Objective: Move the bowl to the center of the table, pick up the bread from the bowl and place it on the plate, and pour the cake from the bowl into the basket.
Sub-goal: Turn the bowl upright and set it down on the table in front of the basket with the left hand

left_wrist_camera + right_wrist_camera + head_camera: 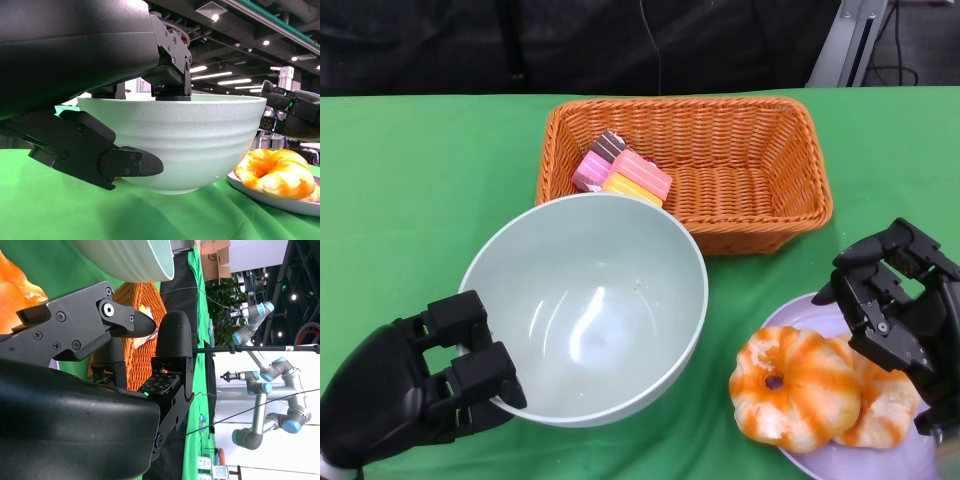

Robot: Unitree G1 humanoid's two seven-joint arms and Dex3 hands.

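At the lower left of the head view, the left hand (415,385) gripped the rim of the pale green bowl (588,305), fingers hooked inside and thumb against the outer wall; the bowl sat empty at the frame's centre. At lower right, the orange-striped bread (812,390) lay on the lavender plate (820,462), with the right hand (898,305) just beside it, fingers nearly closed and holding nothing. Farther back, the wicker basket (740,170) held pink, yellow and brown cake (623,172) in its left end. No writing was legible.
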